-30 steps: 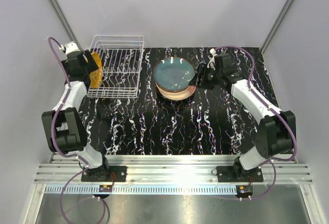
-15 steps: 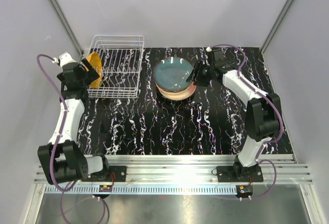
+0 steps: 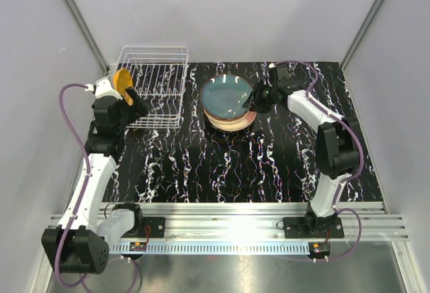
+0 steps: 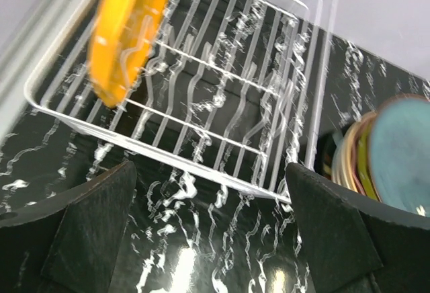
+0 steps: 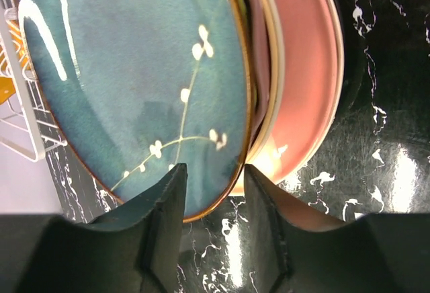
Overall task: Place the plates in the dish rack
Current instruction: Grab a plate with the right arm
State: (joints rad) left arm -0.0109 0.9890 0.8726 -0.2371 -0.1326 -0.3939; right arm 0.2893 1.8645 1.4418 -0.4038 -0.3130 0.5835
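Teal plate (image 5: 134, 71) with white blossom sprig tops the stack (image 5: 306, 85).

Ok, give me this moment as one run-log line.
left gripper: open, off the dish rack | orange plate: standing in rack | right gripper: open, jaws straddling teal plate rim on stack

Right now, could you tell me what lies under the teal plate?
More plates: a pink plate and thin rims of others show beneath the teal plate. Their faces and exact count are covered.
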